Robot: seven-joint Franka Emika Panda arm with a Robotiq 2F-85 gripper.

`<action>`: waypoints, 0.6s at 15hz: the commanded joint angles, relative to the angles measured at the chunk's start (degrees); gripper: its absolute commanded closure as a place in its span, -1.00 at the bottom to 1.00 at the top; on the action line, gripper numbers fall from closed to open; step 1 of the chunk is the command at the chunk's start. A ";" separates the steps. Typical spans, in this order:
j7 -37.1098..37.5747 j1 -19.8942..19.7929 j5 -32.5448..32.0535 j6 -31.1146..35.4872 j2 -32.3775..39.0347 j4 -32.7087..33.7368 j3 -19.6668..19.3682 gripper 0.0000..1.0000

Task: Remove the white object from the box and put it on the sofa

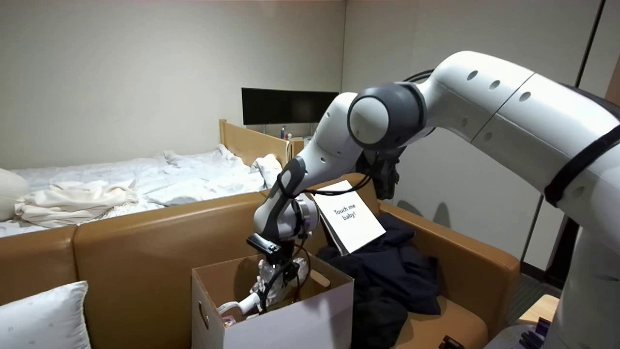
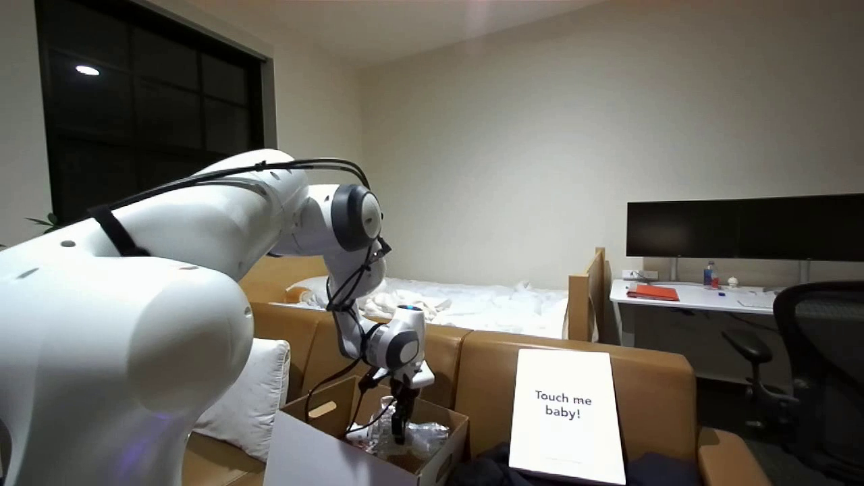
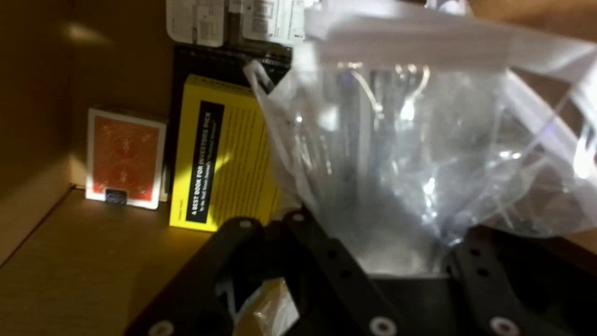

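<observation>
The box [image 1: 300, 322] stands on the brown sofa [image 1: 164, 257] and also shows in an exterior view [image 2: 317, 455]. A white curved object [image 1: 246, 304] lies in the box beside crumpled clear plastic [image 2: 425, 437]. My gripper [image 2: 400, 432] points down inside the box, at the plastic. In the wrist view, the fingers of the gripper [image 3: 382, 226] are apart, with a clear plastic bag [image 3: 419, 154] filling the gap between them. They press on what lies between them. The white object is not clearly seen in the wrist view.
The wrist view shows a yellow book [image 3: 224, 158], a red card pack [image 3: 125, 156] and white-labelled packs [image 3: 196, 21] in the box. Dark clothing [image 1: 382, 271] and a white "Touch me baby!" sign [image 2: 567, 432] lie beside the box. A white pillow [image 1: 46, 317] is on the sofa.
</observation>
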 commanded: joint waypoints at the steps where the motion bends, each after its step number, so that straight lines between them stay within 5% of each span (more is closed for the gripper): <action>1: 6.77 3.50 -3.51 -4.07 -13.23 -12.74 -4.75 0.59; 4: 8.36 2.67 -6.28 -7.59 -21.00 -17.65 -5.65 0.59; 9: 4.83 -5.30 -3.86 -6.35 -32.36 -23.23 -3.63 0.59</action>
